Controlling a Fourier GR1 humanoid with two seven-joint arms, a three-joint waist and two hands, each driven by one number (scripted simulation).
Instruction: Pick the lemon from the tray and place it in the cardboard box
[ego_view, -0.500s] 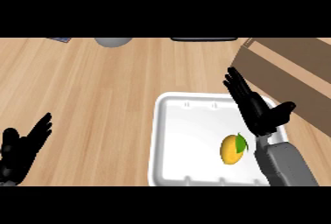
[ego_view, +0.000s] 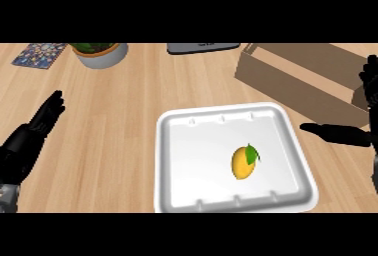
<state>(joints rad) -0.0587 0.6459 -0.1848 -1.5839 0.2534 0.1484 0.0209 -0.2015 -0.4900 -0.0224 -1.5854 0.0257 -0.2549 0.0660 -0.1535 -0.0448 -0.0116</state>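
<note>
Wood-grain planks in a pale tan make up the counter top (ego_view: 111, 125), and no brand, label or legible writing shows on anything lying there; the small flat card with a colourful pattern (ego_view: 40, 54) in the upper left of the frame carries a design too fine to read. Near the middle right sits the white square foam tray (ego_view: 192, 150), and the yellow lemon with a green leaf (ego_view: 246, 161) lies inside it, right of the tray's centre, touched by neither hand. Just beyond the tray's upper right corner stands the open brown cardboard box (ego_view: 295, 75). At the top edge are a white pot holding a green plant (ego_view: 100, 54) and a dark grey flat object (ego_view: 203, 47), cut off by the frame. Along the lower left edge the black left hand (ego_view: 33, 135) rests with fingers straight and together, pointing toward the top. At the right edge the black right hand (ego_view: 347, 134) is spread wide, holding nothing, its thumb reaching leftward toward the tray and fingers (ego_view: 369, 75) rising beside the box.
</note>
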